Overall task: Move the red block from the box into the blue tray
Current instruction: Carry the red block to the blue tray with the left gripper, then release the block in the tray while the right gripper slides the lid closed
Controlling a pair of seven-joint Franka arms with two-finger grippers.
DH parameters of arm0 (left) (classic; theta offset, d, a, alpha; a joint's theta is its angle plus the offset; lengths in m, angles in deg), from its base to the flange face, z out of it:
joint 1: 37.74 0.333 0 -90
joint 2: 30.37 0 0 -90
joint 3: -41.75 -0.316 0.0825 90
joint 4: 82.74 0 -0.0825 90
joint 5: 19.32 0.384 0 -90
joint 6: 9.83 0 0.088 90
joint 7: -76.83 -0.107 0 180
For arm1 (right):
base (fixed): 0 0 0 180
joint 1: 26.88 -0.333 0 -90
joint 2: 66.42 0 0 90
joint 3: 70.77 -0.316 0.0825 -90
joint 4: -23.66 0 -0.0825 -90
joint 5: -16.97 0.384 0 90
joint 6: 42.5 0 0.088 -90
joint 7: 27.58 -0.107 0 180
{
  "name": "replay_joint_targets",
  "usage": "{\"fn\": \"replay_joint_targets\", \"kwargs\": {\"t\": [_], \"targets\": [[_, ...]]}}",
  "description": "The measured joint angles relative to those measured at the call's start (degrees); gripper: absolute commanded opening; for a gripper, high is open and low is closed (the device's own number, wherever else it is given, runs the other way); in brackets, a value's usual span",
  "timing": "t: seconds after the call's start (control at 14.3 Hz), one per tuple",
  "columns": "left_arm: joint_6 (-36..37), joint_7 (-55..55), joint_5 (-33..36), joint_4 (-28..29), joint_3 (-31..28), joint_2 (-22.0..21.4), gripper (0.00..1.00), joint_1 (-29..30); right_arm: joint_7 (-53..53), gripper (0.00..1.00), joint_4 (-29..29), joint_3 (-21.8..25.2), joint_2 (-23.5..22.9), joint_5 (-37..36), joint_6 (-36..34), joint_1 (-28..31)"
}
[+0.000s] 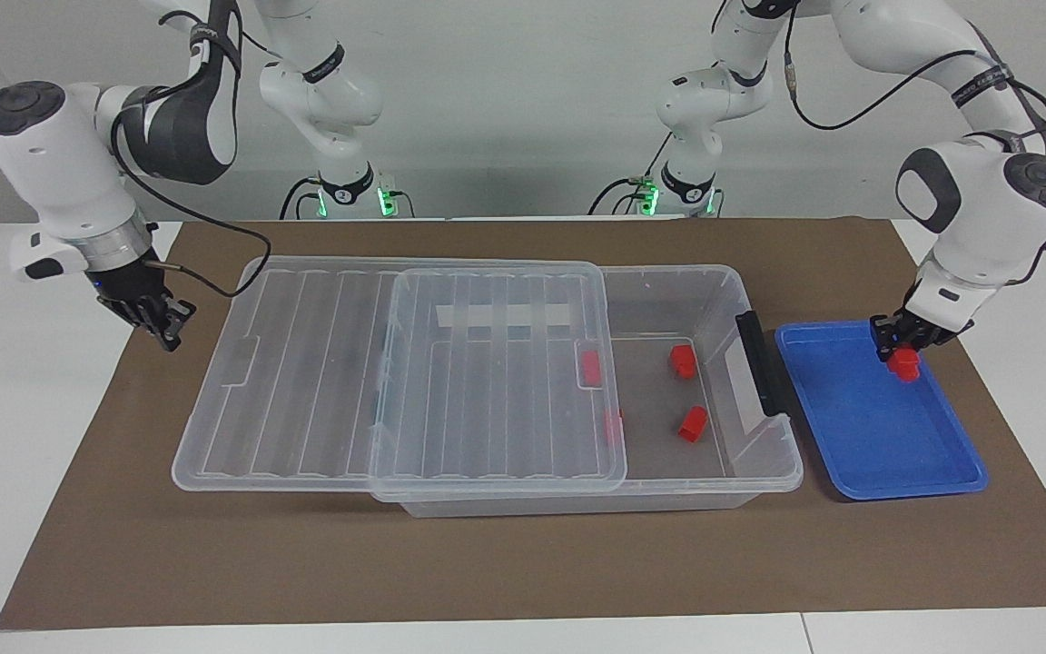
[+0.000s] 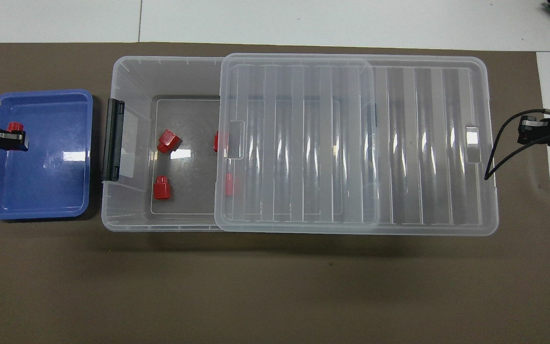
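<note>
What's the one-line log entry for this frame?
left claw: shut on red block, well above blue tray | right claw: shut, empty, waiting beside lid | box: four blocks left

Five red blocks show: one red block point(image 1: 903, 362) at the blue tray point(image 1: 886, 472) and four in the box point(image 1: 764, 472), two of them seen through the lid point(image 1: 305, 363). There is one tray, one box, one lid and two grippers.

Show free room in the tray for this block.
Blue tray is bare except where the left hand holds a red block by the rim at the left arm's end. The rest is free.
</note>
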State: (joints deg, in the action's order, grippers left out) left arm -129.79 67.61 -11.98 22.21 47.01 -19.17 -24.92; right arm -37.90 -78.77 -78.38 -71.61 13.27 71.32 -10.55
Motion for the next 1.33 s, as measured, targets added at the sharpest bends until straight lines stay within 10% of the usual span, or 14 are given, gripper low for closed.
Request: {"fn": "replay_joint_targets", "kwargs": {"t": [1.33], "targets": [[-21.2,-5.1,-4.4,12.8,0.4,5.9,0.19,2.0,0.3,0.0,-3.2,-0.6,-0.4,-0.1,2.2,-12.0]]}}
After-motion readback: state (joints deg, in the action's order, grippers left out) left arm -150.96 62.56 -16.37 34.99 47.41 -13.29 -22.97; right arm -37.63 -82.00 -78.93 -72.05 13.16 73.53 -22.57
